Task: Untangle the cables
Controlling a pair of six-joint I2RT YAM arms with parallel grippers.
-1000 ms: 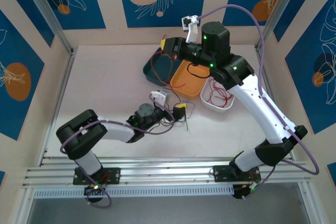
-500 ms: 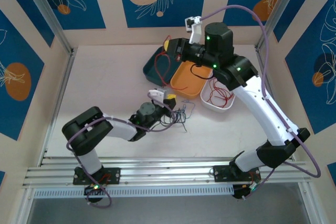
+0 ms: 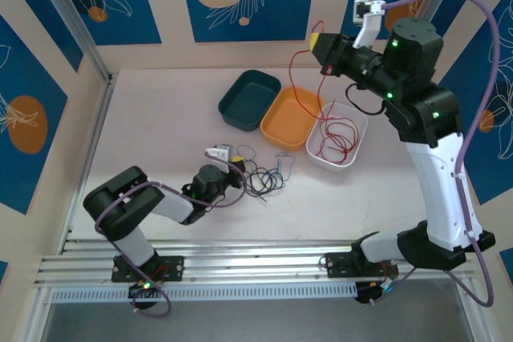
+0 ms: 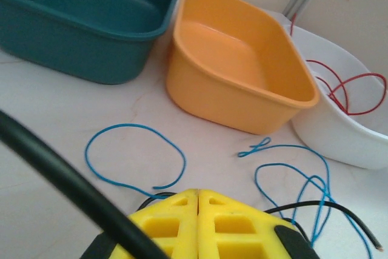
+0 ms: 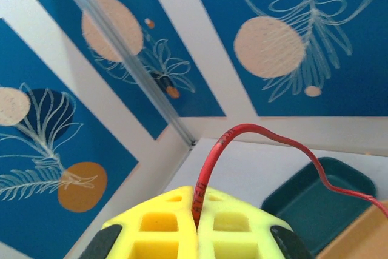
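— While the right gripper (image 3: 316,40) hangs high over the back of the table, what does it have hold of?

— A red cable (image 5: 203,174). In the right wrist view its yellow fingers (image 5: 236,225) are pressed together with the cable nipped in the seam between them, and from there the cable arcs up and off to the right. From above, it drops from the gripper in a long loop past the orange bin (image 3: 284,126) and ends in a loose red coil (image 3: 337,138) inside the white bin (image 3: 362,122).

— And the left gripper (image 3: 239,164)?

— It is low on the table (image 3: 160,118), towards the front. Its tips are at the left edge of the tangle of cables (image 3: 263,175), a small heap of black and blue loops lying just in front of the orange bin. Its jaws are fully closed, with the yellow pads (image 4: 163,222) touching. A black cable (image 4: 330,207) comes out on both sides right at the tips. I cannot tell whether it is pinched between them or only lies underneath.

— Where are the blue ones?

— The blue cables (image 4: 130,126) lie slack on the table between that gripper and the bins. One is an open loop on the left. The others curl on the right and cross the black cable.

— How do the bins stand?

— They stand in a row, side by side, with the teal bin (image 3: 248,98) on the left, the orange bin in the middle and the white bin on the right.
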